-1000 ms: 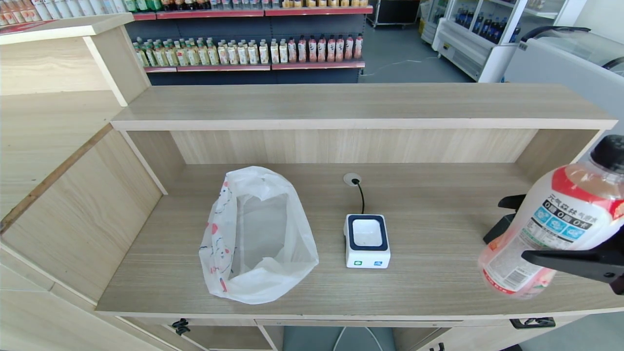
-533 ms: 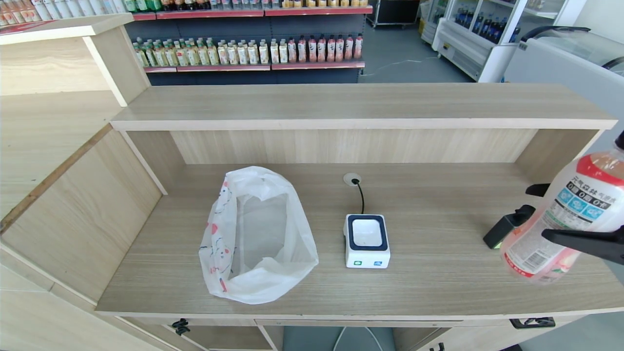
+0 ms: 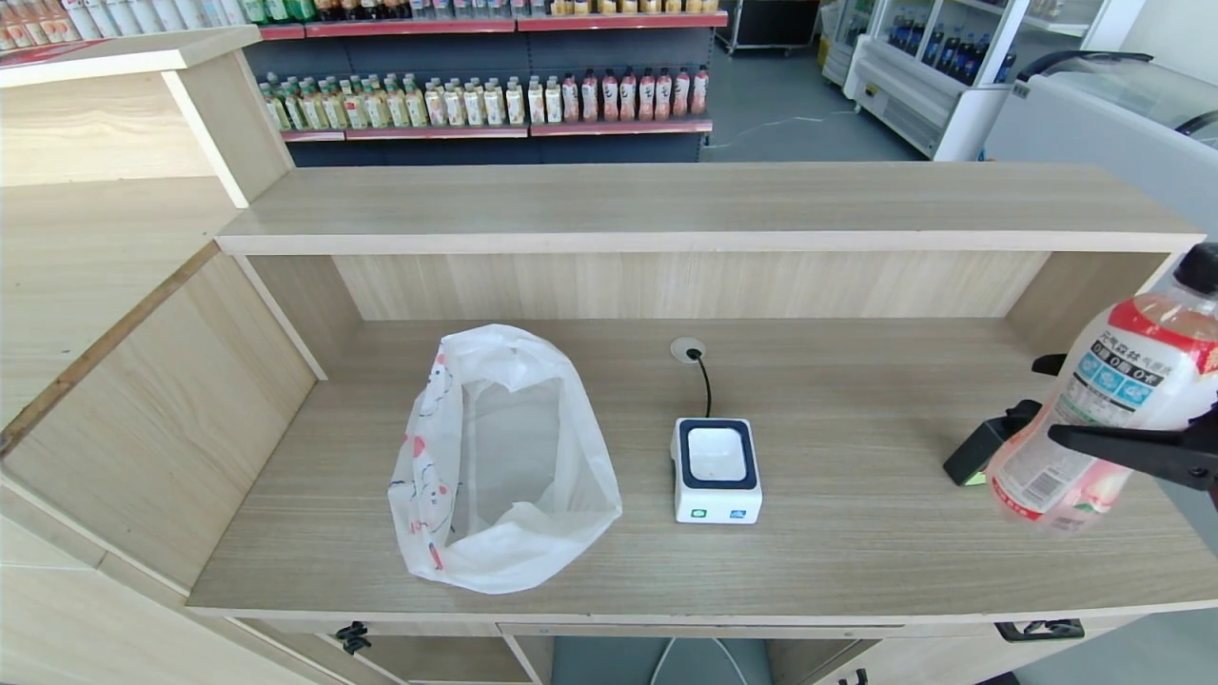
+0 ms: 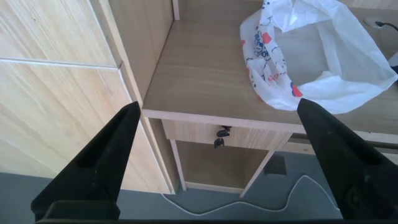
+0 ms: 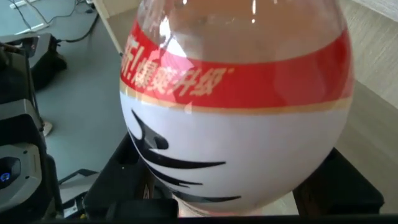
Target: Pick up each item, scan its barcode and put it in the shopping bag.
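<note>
A clear bottle of pinkish drink, with a red and white label and a black cap, hangs tilted above the counter's right end. My right gripper is shut on its middle, one black finger crossing its front. In the right wrist view the bottle sits between the dark fingers. The white shopping bag lies open at the counter's left. The white scanner stands in the middle. My left gripper is open with nothing in it, high before the counter's front left corner, near the bag.
A small black object with a green end lies on the counter, partly behind the bottle. The scanner's cable runs back to a hole. A raised shelf walls the back, a side panel the left. A drawer latch hangs under the front edge.
My right gripper has carried the bottle to the right and farther back over the counter's right end, uncovering the black object. Bag and scanner have not moved.
</note>
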Robot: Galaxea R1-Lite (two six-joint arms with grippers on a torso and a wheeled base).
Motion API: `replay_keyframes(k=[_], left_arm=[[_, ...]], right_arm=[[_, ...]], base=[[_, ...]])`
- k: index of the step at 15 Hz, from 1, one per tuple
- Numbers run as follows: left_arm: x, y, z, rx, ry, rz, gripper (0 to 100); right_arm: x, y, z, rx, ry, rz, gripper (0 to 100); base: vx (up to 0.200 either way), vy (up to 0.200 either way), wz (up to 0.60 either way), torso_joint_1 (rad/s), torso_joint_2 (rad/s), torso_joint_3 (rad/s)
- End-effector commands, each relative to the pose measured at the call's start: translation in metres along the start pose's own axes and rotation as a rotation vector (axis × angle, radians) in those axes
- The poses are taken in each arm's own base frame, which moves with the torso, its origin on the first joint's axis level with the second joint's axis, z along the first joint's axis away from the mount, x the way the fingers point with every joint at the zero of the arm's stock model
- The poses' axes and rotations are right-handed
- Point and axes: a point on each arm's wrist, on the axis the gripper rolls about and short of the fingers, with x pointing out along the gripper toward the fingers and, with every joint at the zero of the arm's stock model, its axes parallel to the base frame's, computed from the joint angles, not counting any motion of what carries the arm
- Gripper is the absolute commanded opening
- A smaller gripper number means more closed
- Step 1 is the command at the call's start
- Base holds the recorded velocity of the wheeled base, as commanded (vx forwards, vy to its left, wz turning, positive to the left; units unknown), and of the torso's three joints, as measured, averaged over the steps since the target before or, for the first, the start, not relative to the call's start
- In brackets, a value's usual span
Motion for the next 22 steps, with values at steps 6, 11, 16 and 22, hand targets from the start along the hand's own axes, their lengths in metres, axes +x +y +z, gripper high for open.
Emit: replay_keyframes(k=[6, 11, 16, 22], left_arm=[[0.0, 0.0, 0.0, 0.0, -0.001, 0.001, 100], [0.0, 0.0, 0.0, 0.0, -0.001, 0.001, 100], [0.0, 0.0, 0.0, 0.0, -0.001, 0.001, 100], [0.0, 0.0, 0.0, 0.0, -0.001, 0.001, 100]], right_arm=[[0.002, -0.014, -0.006, -0.205, 0.071, -0.077, 0], [0.006, -0.019, -0.017, -0.224, 0.09, -0.069, 0], [0.008, -0.023, -0.023, -0.198, 0.092, -0.061, 0], [-0.009, -0.008, -0.021, -0.082, 0.13, -0.088, 0]], base=[[0.0, 0.0, 0.0, 0.0, 0.0, 0.0], [0.0, 0.0, 0.0, 0.0, 0.0, 0.0], [0.0, 0.0, 0.0, 0.0, 0.0, 0.0], [0.0, 0.0, 0.0, 0.0, 0.0, 0.0]])
